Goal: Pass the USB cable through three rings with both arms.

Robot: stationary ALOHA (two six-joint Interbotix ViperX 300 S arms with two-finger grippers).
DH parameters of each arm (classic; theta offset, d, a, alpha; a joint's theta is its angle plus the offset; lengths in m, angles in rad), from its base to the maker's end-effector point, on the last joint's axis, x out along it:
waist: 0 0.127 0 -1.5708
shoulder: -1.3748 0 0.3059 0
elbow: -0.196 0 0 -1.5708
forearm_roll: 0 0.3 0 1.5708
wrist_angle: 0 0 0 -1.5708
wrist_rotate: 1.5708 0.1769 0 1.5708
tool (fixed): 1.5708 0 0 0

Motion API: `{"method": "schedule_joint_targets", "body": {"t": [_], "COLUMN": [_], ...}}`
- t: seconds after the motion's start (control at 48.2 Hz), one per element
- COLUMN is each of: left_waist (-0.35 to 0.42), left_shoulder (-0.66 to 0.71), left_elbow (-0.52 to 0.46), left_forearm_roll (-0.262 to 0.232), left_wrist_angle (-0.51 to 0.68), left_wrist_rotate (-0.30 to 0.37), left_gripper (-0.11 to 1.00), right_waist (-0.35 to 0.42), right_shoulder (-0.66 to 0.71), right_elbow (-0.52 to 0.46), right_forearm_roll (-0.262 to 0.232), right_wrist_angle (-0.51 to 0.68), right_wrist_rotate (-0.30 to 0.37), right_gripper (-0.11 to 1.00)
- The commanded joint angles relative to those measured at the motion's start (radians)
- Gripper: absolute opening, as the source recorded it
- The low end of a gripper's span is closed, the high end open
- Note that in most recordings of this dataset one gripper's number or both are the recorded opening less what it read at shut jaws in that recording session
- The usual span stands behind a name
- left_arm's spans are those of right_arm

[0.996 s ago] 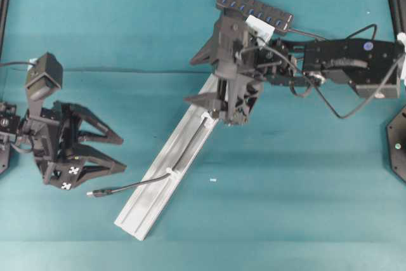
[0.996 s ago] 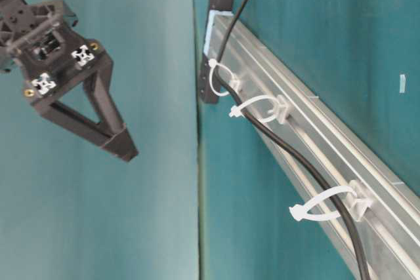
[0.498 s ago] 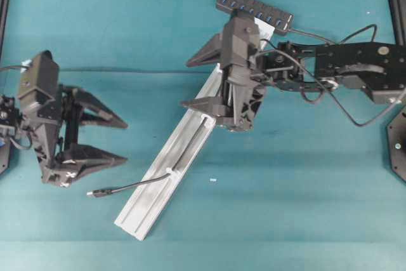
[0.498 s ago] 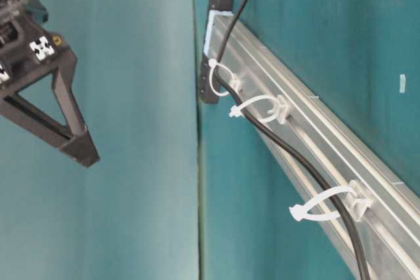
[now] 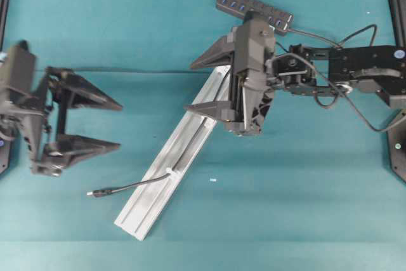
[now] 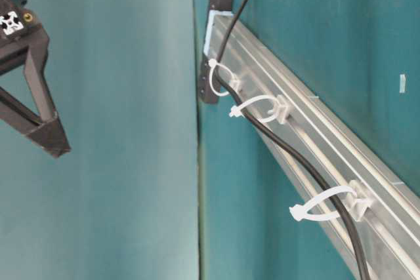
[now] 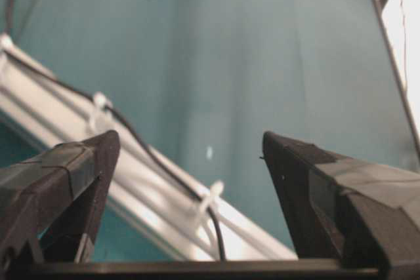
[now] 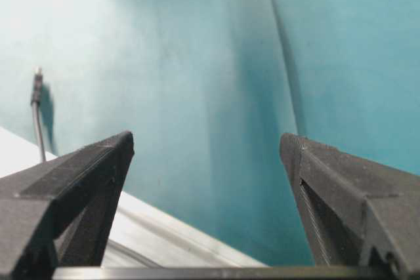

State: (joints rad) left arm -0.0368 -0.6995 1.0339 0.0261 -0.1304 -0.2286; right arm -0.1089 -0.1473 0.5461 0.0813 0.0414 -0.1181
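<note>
Black USB cable (image 5: 190, 150) threaded through three rings (image 6: 331, 204).
I see left pincer (image 5: 119, 125) and right pincer (image 5: 188, 87) both spread wide, empty.

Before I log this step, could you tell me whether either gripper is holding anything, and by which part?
Nothing is held. The left gripper and right gripper both stand open and empty; the USB cable lies free through the rings.

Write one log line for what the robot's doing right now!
USB cable: through three rings | left gripper: open, empty | right gripper: open, empty
</note>
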Motion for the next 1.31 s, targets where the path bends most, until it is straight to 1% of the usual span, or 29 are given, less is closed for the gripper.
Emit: {"method": "schedule_joint_targets", "body": {"t": [0.0, 0.166, 0.332, 0.581, 0.892, 1.286], "left_waist": [0.009, 0.028, 0.048, 0.049, 0.055, 0.057], "left_shoulder": [-0.087, -0.141, -0.179, -0.221, -0.264, -0.313], "left_elbow": [-0.012, -0.006, -0.008, -0.009, -0.014, -0.023], "left_forearm_roll": [0.003, 0.003, 0.003, 0.003, 0.003, 0.003], "left_wrist_angle": [-0.003, 0.002, 0.057, 0.11, 0.175, 0.221], "left_wrist_rotate": [0.006, 0.009, 0.011, 0.02, 0.02, 0.02], "left_gripper": [0.94, 0.94, 0.94, 0.94, 0.94, 0.94], "right_waist": [0.002, 0.002, 0.002, -0.005, -0.012, -0.026], "right_shoulder": [-0.018, -0.044, -0.075, -0.143, -0.236, -0.354], "right_elbow": [0.0, 0.012, 0.038, 0.098, 0.178, 0.258], "right_forearm_roll": [0.0, 0.0, 0.002, 0.0, 0.002, 0.0], "right_wrist_angle": [-0.014, -0.025, -0.049, -0.103, -0.107, -0.112], "right_wrist_rotate": [0.009, 0.011, 0.011, 0.012, 0.012, 0.012], "right_gripper": [0.93, 0.93, 0.93, 0.93, 0.93, 0.93]}}
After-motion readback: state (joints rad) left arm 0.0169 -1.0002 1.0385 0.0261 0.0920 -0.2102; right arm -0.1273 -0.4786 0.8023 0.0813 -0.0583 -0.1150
